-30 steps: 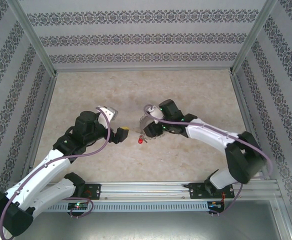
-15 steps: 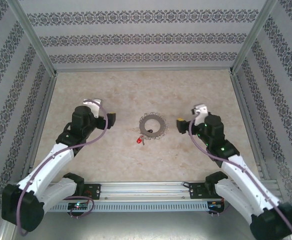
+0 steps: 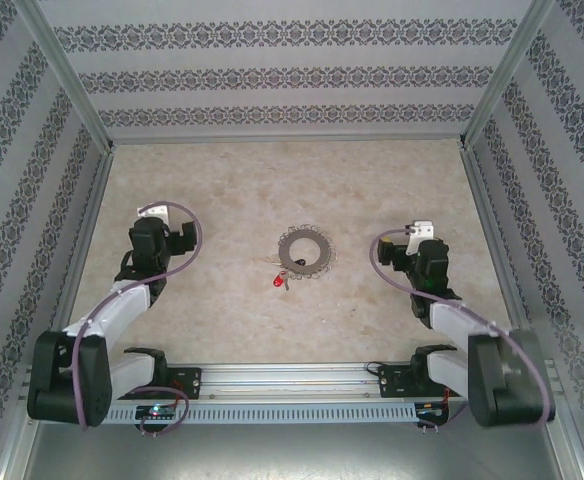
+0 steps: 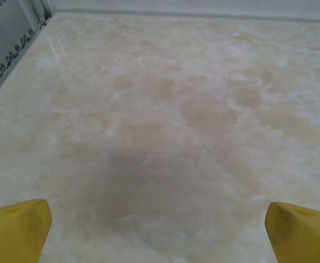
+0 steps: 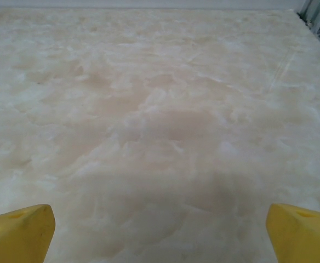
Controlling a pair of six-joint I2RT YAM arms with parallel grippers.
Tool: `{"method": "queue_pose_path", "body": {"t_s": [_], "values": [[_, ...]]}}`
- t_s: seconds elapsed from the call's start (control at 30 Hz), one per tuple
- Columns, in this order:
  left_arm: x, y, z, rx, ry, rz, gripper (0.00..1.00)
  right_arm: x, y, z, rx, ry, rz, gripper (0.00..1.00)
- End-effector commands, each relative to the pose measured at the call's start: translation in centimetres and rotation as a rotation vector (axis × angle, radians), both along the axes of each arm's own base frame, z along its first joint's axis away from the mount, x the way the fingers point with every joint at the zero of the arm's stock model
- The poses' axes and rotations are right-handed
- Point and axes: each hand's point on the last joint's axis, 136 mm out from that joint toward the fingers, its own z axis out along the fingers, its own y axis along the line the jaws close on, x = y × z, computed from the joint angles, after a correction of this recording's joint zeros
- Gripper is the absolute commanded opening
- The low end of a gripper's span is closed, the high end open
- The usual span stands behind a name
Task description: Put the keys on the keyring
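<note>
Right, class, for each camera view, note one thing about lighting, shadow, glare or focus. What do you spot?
Top external: even, soft light; the keyring shows its texture, the red key tag is tiny. Left wrist: soft dark shadow on the marble tabletop, glare streak upper left, yellow fingertips slightly soft. Right wrist: similar shadow low centre, glare streak upper right, yellow fingertips soft.
</note>
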Motion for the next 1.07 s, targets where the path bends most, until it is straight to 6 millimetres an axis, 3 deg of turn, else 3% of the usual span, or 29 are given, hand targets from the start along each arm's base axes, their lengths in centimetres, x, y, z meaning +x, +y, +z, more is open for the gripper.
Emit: {"method": "queue_pose_path", "body": {"t_s": [0.0, 0.2, 0.4, 1.03], "values": [[2.0, 0.3, 1.1, 0.000, -0.142, -0.011, 1.00, 2.9, 0.1, 4.1, -0.003, -0.189, 0.018, 0.98], [3.1, 0.2, -0.9, 0.023, -0.174, -0.062, 1.00, 5.2, -0.4, 1.3, 0.012, -0.153, -0.005, 0.98], [3.7, -0.2, -3.7, 0.003, -0.192, -0.106, 1.00, 6.2, -1.7, 1.6, 0.011, -0.143, -0.086, 0.98], [4.3, -0.4, -3.8, -0.006, -0.157, -0.122, 1.00, 6.3, -0.9, 1.4, -0.008, -0.114, -0.044, 0.98]]}}
